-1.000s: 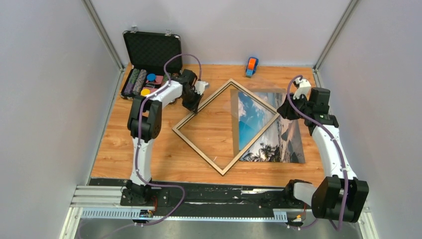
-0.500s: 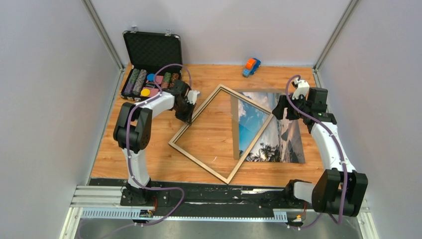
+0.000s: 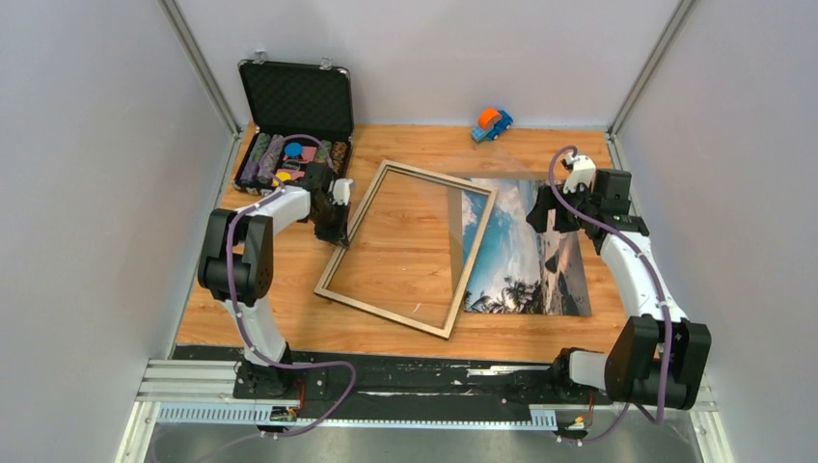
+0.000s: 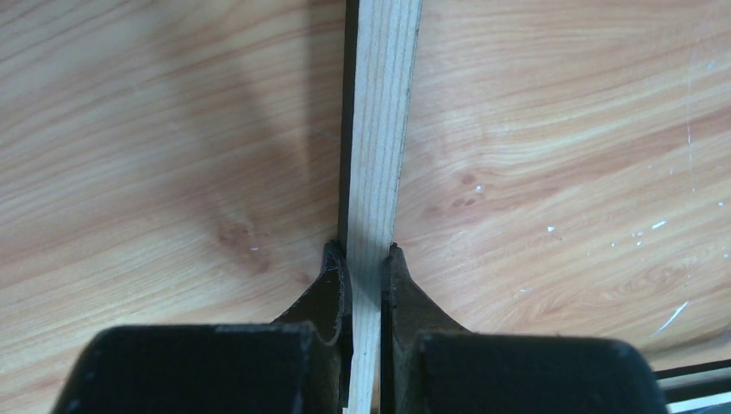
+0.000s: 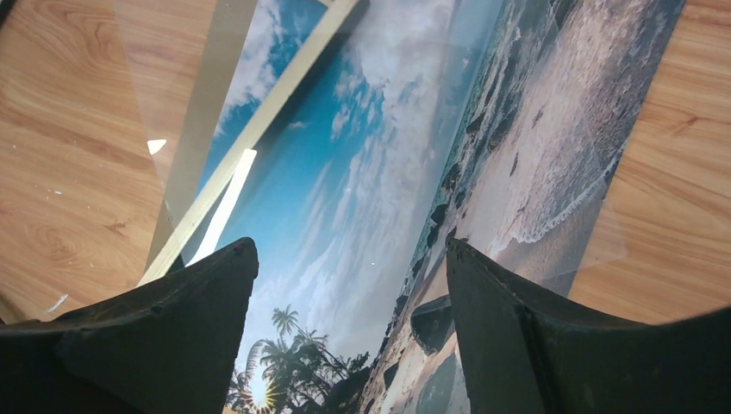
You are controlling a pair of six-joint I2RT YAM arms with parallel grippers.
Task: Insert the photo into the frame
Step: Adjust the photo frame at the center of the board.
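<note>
Nearest the arm bases in the overhead view, the frame [image 3: 383, 313] lies on the bench [image 3: 280, 309] with its pale face up. Its far right corner overlaps the left part of the photo [image 3: 540, 253], which lies flat on the right half of the bench.

Only the left wrist view shows the grip. There the left claw [image 4: 366, 280] is pinching the frame's thin rail, with one black finger on each side and pale wood between them. From above, that claw is mostly hidden under its own wrist at the frame's left rail.

The right wrist view shows the right claw [image 5: 352, 250] spread wide over the photo and holding nothing. Sky, palms and dark rocks show between its fingers, and a frame rail crosses the print's sky. A clear sheet [image 5: 595, 233] seems to lie over the print, though glare makes its faint edge near the sand hard to confirm.

Farther back, an open black case [image 3: 294, 96] of chips stands at the left rear corner. A small blue-and-orange toy [image 3: 491, 123] sits by the far edge.
</note>
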